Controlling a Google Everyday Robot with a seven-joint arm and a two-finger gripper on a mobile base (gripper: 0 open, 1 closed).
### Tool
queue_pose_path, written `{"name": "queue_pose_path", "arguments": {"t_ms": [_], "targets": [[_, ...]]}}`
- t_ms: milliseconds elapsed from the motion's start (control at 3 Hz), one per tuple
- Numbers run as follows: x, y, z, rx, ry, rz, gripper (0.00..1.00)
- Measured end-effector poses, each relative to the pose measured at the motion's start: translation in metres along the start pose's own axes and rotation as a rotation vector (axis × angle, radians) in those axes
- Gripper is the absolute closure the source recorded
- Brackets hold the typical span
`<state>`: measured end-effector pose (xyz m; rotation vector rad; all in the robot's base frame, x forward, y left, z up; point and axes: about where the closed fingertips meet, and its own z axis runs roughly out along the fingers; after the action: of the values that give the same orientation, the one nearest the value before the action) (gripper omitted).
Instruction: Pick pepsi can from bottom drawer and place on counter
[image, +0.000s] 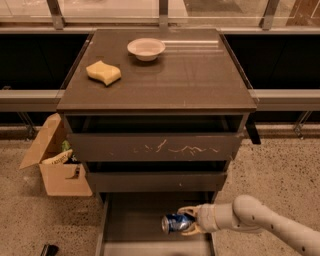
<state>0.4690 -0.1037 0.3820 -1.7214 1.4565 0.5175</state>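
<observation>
Btm drawer (130, 220) open | pincer (186, 221) grips pepsi can (173, 223) in it

The white arm (280, 231) enters from the lower right corner and reaches leftward, low in the view; its rounded joint (246, 210) sits highest, with the rest of the arm sloping down toward the right edge behind it; the wrist section (216, 218) runs almost level to the left; the gripper (184, 222) lies over the bottom drawer (135, 220), pointing left; its two pale fingers (188, 210) sit one above and one below the pepsi can (172, 223), closed against it.
</observation>
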Motion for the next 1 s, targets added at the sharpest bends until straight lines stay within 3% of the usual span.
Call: {"name": "queue_pose_path", "arguments": {"t_ms": [333,667,1000], "targets": [[-0.055,-0.004,-0.054,0.045,-0.025,-0.106,1.0],[-0.122,-0.012,-0.102,0.067,0.064,-0.236,1.0],[-0.122,-0.012,-0.102,0.067,0.064,-0.236,1.0]]}}
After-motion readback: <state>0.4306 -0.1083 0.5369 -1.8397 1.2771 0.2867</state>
